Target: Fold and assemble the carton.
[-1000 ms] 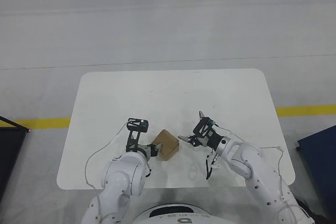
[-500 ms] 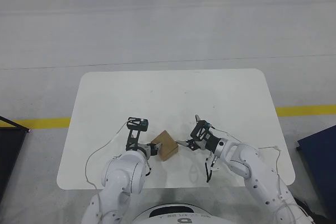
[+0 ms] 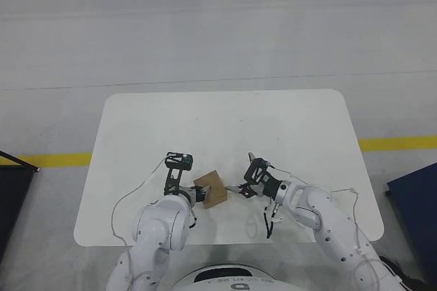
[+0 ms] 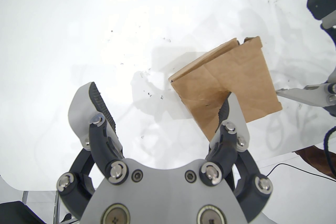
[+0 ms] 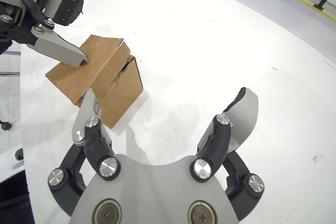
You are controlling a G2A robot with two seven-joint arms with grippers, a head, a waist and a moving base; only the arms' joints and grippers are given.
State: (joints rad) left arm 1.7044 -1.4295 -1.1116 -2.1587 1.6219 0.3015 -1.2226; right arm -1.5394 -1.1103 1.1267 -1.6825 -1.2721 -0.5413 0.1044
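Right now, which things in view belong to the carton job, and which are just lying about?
Job: brown carton, partly folded; left gripper and right gripper, both open, each with a finger against it; white table.
Lying about: black rack, blue panel, yellow floor line, all off the table.

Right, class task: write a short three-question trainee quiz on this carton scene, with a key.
1. True or false: the left gripper is shut on the carton.
2. Seen from above, the carton lies: A between the two grippers; B to the left of both; C to the right of both.
3. Fill in: the right gripper has its fingers ____.
Key: 1 false; 2 A; 3 open.
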